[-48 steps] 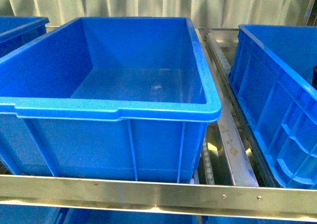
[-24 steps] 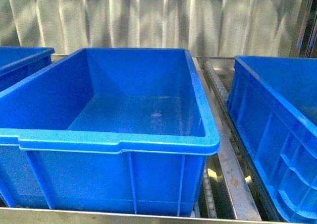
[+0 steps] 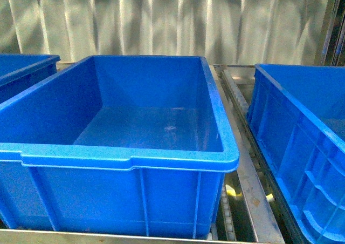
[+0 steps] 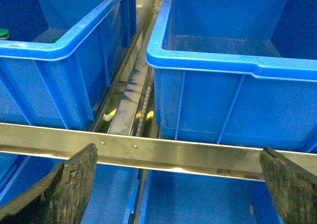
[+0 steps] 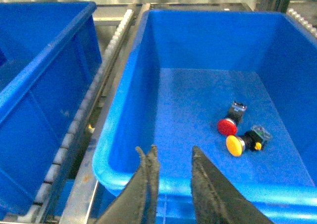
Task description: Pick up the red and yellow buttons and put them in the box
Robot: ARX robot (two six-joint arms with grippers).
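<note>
With the front view now raised off the near metal rail, the narrowly parted, empty right gripper hovers above the right crate's near rim, where a red button and yellow button await picking.

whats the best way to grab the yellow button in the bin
The yellow button lies on its side on the bin floor, cap towards the red button, dark body pointing away. Probably best to come straight down and close the right gripper across the stubby body behind the cap; the rounded cap looks likelier to slip.
</note>
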